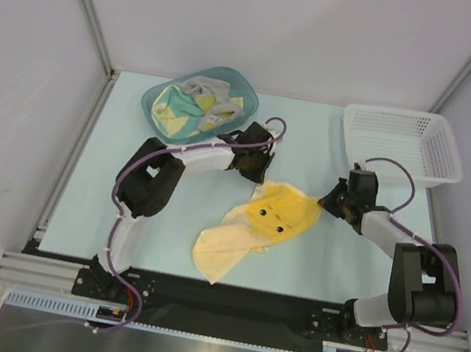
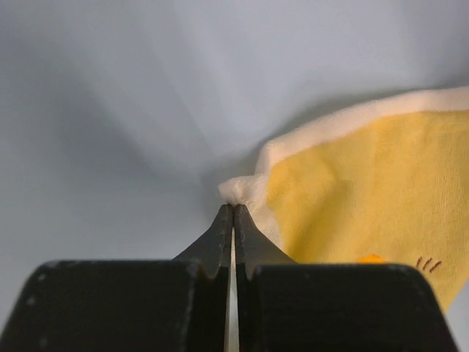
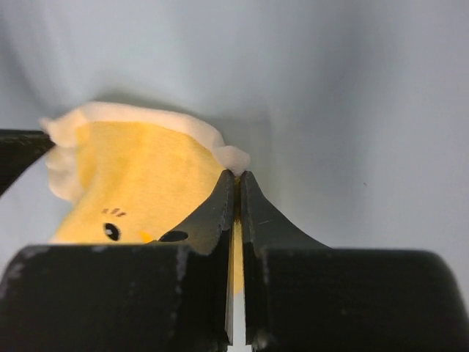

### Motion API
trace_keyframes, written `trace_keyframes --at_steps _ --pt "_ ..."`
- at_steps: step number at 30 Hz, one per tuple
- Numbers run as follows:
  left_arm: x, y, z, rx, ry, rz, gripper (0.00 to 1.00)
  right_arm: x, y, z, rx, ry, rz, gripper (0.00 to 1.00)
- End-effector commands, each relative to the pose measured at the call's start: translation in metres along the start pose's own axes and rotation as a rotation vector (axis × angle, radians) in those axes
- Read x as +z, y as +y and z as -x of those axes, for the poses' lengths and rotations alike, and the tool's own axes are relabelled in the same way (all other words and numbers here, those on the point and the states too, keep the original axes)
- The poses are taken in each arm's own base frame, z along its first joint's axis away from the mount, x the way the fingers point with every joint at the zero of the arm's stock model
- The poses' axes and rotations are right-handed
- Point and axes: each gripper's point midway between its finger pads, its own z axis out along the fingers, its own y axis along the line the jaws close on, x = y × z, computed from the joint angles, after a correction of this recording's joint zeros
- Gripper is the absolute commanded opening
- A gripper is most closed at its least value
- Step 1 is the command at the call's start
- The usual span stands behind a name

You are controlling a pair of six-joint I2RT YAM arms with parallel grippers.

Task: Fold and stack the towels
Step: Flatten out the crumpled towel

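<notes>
Left pincer and right pincer each grip a corner of one yellow towel, fold unfinished; more towels wait in the tub; nothing stacked.

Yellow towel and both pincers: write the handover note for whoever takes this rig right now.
Left pincer: shut on a white-edged corner of the bright yellow square cloth towel.
Right pincer: shut on another corner.
The towel spans between them, its near end crumpled on the pale blue table.
Other crumpled towels sit in the teal plastic tub.
Done: nothing folded or stacked.
Left: fold this one, then the rest, and stack.
</notes>
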Motion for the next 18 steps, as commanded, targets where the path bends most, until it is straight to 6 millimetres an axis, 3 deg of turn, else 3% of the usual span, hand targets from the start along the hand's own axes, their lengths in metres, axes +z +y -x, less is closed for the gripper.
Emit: trace_keyframes --at_steps 1,2,3,4,5,7,8,10,11,14,15,16,17,18 --pt "-0.075 -0.013 0.066 -0.016 -0.182 -0.038 0.00 -0.031 0.058 0.067 -0.086 -0.164 0.148 0.00" --pt "-0.093 -0.012 0.080 -0.022 -0.223 -0.029 0.00 -0.046 0.071 0.085 -0.121 -0.227 0.173 0.00" --pt "-0.109 -0.006 0.092 -0.032 -0.260 -0.018 0.00 -0.056 0.078 0.091 -0.138 -0.242 0.176 0.00" --pt "-0.125 -0.003 0.101 -0.027 -0.294 -0.005 0.01 -0.072 0.097 0.113 -0.164 -0.307 0.210 0.00" --pt "-0.160 -0.007 0.122 -0.018 -0.380 -0.010 0.00 -0.085 0.108 0.125 -0.198 -0.352 0.225 0.00" --pt "-0.200 -0.006 0.142 -0.002 -0.476 0.014 0.00 -0.130 0.140 0.160 -0.245 -0.479 0.297 0.00" --pt "-0.235 -0.011 0.154 0.011 -0.555 0.019 0.00 -0.146 0.152 0.168 -0.267 -0.515 0.328 0.00" --pt "-0.275 -0.016 0.163 0.021 -0.638 0.022 0.00 -0.178 0.170 0.179 -0.318 -0.555 0.370 0.00" --pt "-0.312 -0.022 0.167 0.025 -0.710 0.015 0.00 -0.206 0.185 0.195 -0.330 -0.606 0.399 0.00" --pt "-0.352 -0.035 0.155 0.029 -0.770 -0.034 0.00 -0.246 0.193 0.195 -0.343 -0.629 0.414 0.00" --pt "-0.383 -0.045 0.147 0.029 -0.825 -0.075 0.00 -0.260 0.197 0.189 -0.343 -0.640 0.441 0.00" --pt "-0.402 -0.053 0.143 0.033 -0.872 -0.112 0.00 -0.287 0.201 0.185 -0.326 -0.677 0.489 0.00" --pt "-0.398 -0.058 0.127 0.041 -0.853 -0.153 0.00 -0.302 0.205 0.177 -0.331 -0.682 0.534 0.00" --pt "-0.434 -0.073 0.117 0.047 -0.932 -0.221 0.00 -0.309 0.210 0.162 -0.347 -0.659 0.575 0.00"
